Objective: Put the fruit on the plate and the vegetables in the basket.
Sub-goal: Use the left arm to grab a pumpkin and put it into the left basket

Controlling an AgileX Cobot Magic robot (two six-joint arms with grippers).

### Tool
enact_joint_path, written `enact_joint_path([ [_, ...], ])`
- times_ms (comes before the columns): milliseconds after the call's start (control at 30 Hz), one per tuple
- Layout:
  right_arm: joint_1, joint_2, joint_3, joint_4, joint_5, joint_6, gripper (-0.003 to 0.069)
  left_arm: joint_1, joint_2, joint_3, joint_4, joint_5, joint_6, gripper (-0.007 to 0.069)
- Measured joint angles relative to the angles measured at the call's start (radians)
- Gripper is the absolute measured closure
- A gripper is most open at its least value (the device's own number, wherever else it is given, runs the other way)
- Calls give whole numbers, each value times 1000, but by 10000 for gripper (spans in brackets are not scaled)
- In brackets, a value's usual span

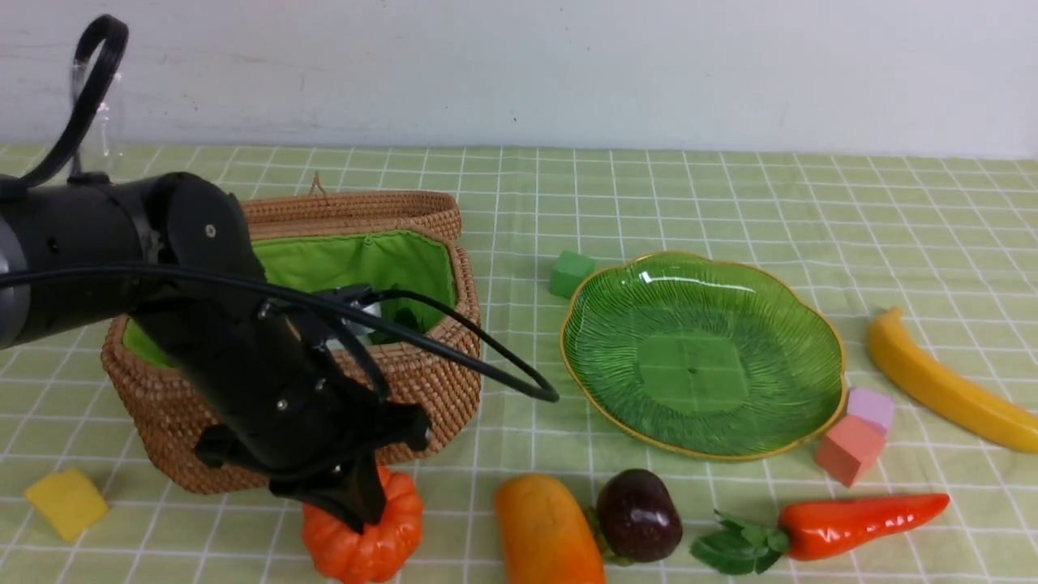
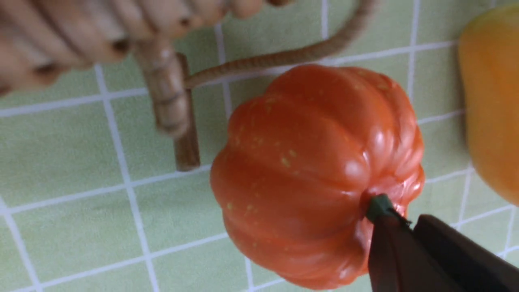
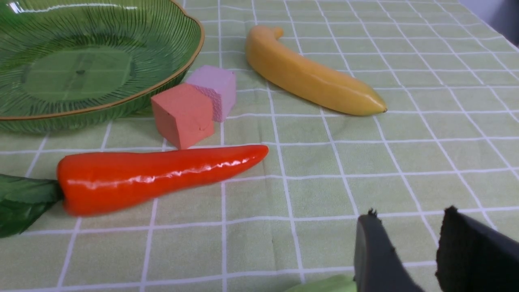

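The ribbed orange pumpkin sits on the cloth just in front of the wicker basket. My left gripper comes down on it from above. In the left wrist view that gripper is shut on the pumpkin's small green stem. The mango, purple fruit and red-orange carrot lie along the front edge. The banana lies right of the green plate, which holds nothing. My right gripper shows only in its wrist view, open above bare cloth.
Foam cubes lie about: green behind the plate, pink and lilac at its right rim, yellow at front left. The basket's lid stands open behind it. A pale green piece peeks in beside my right finger.
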Motion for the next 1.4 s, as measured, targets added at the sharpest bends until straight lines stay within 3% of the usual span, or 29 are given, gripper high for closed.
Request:
enact_joint_path([
  [467, 0, 0, 0, 0, 0, 0, 417, 18, -192, -179, 12, 144, 60, 614],
  [733, 0, 0, 0, 0, 0, 0, 417, 285, -62, -414, -18, 163, 43, 614],
  [967, 0, 0, 0, 0, 0, 0, 417, 329, 74, -439, -5, 148, -83, 587],
  [1167, 0, 0, 0, 0, 0, 0, 417, 329, 127, -439, -7, 140, -173, 489],
  [1400, 0, 0, 0, 0, 0, 0, 417, 329, 127, -439, -49, 138, -194, 200],
])
